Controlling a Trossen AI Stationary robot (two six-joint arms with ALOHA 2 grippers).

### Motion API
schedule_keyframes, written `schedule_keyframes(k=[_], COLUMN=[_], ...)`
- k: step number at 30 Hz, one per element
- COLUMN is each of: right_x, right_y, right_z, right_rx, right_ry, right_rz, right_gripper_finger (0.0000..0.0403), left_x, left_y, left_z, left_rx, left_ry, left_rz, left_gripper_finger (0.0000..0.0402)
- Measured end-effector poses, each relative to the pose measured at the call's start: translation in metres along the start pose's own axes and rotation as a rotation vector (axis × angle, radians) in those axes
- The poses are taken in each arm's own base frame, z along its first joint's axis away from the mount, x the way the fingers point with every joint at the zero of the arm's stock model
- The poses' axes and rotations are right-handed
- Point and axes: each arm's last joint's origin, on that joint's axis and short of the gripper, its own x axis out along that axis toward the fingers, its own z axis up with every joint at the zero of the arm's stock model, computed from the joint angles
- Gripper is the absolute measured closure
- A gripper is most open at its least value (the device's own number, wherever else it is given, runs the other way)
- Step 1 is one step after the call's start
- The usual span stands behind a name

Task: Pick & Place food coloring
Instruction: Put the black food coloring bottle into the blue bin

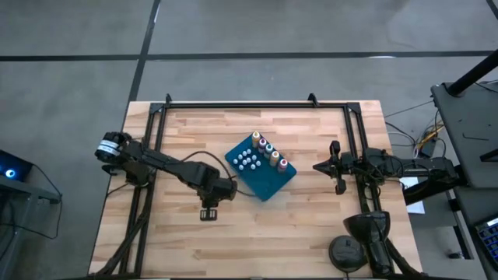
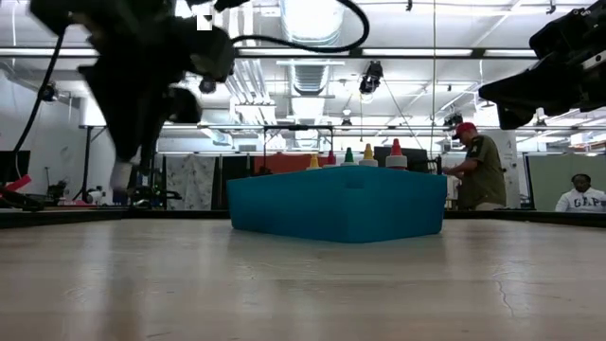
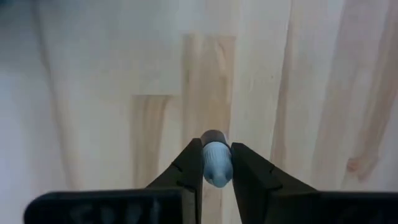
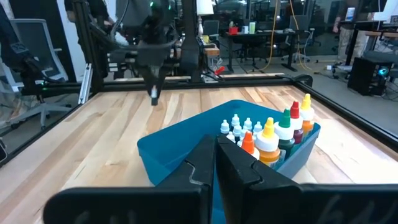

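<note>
Toward the table's front-left, the left gripper pinches a white-topped bottle; I'd lower it upright before releasing. Right gripper waits, closed.

The food coloring is a set of tiny bottles standing upright in a blue tray near the middle of the table: a row of larger ones with coloured tops in red, orange, yellow and green along the tray's far-right side, and a cluster of smaller white-topped ones beside them. One more small white-topped bottle is pinched between the left gripper's fingers, left of the tray, above the bare wood.
</note>
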Motion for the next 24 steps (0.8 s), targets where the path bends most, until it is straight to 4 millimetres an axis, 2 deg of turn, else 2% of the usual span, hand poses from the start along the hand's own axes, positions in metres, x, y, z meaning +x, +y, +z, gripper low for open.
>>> schedule_keyframes(k=[12,18,24], right_x=[0.000,0.000,0.000], right_y=[0.000,0.000,0.000], right_z=[0.000,0.000,0.000], right_rx=[0.000,0.000,0.002], right_ry=[0.000,0.000,-0.001], right_rz=[0.000,0.000,0.000], right_gripper_finger=[0.0394,0.0394,0.0394], left_x=[-0.055,-0.063,-0.063], left_y=[0.039,0.058,0.074], left_z=[0.030,0.047,0.070], left_rx=[-0.057,-0.075,-0.088], left_ry=[-0.087,-0.126,-0.146], left_rz=[0.016,0.034,0.046], left_gripper_finger=[0.0362,0.0362,0.0362])
